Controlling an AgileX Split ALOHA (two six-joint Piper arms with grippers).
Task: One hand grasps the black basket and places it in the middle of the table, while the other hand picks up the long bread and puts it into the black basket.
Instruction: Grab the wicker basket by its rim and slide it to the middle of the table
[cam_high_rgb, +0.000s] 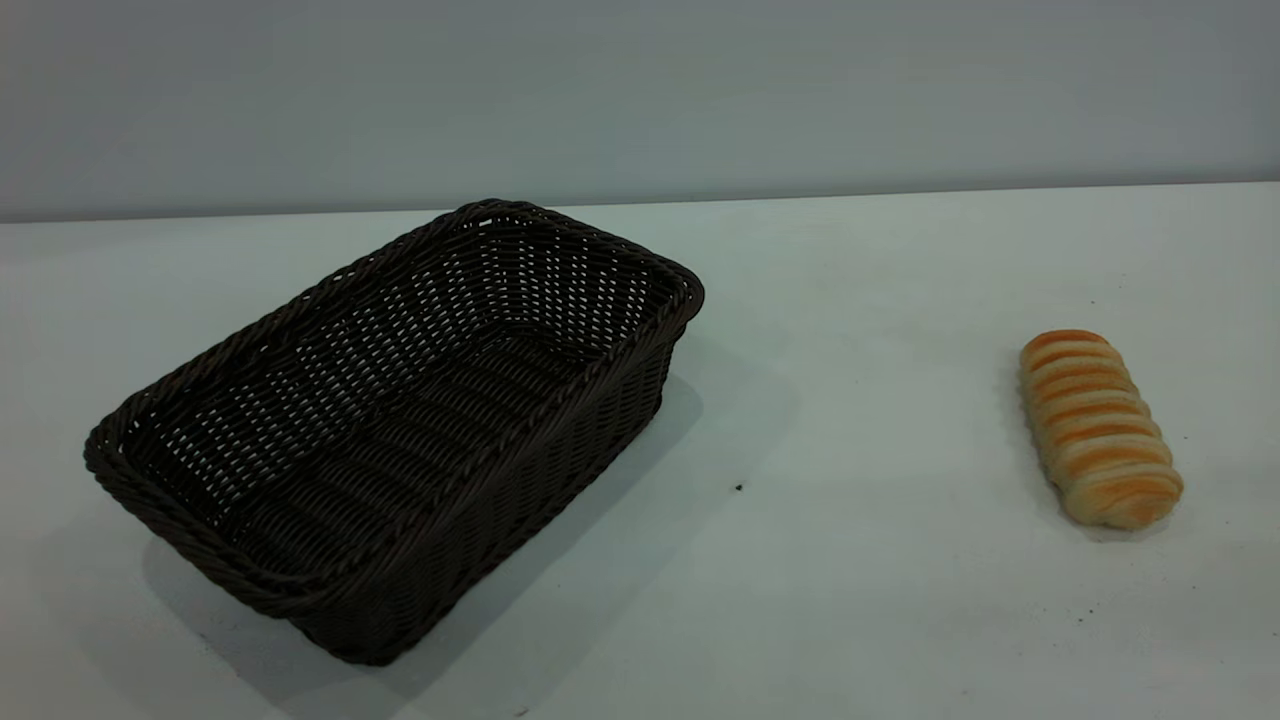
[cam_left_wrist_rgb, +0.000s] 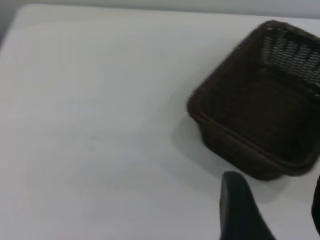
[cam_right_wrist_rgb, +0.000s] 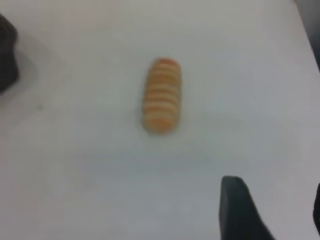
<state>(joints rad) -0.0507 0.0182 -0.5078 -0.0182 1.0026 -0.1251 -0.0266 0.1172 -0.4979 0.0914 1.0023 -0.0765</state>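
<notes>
The black basket (cam_high_rgb: 566, 436) stands empty on the left part of the white table (cam_high_rgb: 860, 560), set at an angle. The long bread (cam_high_rgb: 1098, 428) lies on the table far to its right, apart from it. Neither arm shows in the exterior view. In the left wrist view my left gripper (cam_left_wrist_rgb: 275, 182) is open and empty, above the table a little short of the basket (cam_left_wrist_rgb: 235, 140). In the right wrist view my right gripper (cam_right_wrist_rgb: 275, 186) is open and empty, above the table some way short of the bread (cam_right_wrist_rgb: 161, 96).
A grey wall runs behind the table's far edge (cam_high_rgb: 900, 192). A tiny dark speck (cam_high_rgb: 739, 487) lies between basket and bread. A dark corner of the basket (cam_right_wrist_rgb: 7, 55) shows at the side of the right wrist view.
</notes>
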